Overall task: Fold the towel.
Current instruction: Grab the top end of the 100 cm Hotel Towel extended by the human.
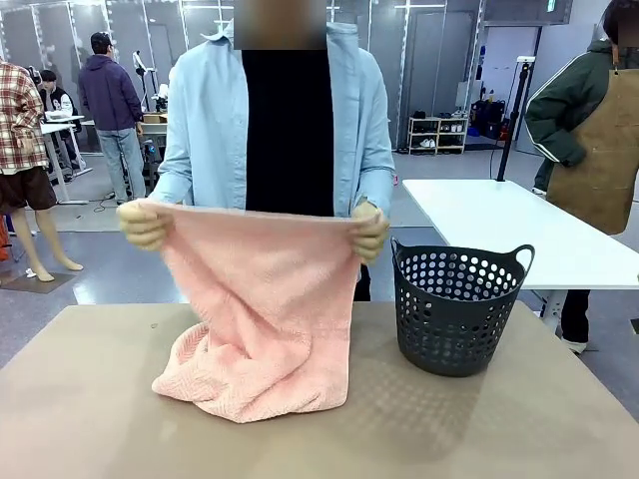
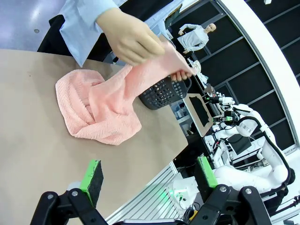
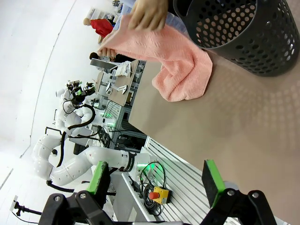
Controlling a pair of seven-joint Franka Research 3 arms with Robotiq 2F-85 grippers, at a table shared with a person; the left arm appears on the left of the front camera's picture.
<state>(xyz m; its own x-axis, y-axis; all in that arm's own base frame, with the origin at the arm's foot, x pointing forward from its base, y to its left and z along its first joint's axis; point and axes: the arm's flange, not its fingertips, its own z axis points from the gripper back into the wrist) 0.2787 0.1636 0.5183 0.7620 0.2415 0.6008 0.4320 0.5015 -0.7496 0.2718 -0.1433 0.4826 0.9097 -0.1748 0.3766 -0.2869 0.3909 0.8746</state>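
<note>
The towel (image 1: pixel 260 309) hangs in front of the person at the far side of the bench (image 1: pixel 479 429). Its top edge is stretched between one hand (image 1: pixel 143 225) and the other hand (image 1: pixel 369 232), and its lower part lies bunched on the bench top. A dark perforated basket (image 1: pixel 459 309) stands just beside it. The left gripper (image 2: pixel 149 174) and the right gripper (image 3: pixel 154 182) hang at the robot's side of the bench, jaws spread wide, holding nothing, well apart from the towel.
</note>
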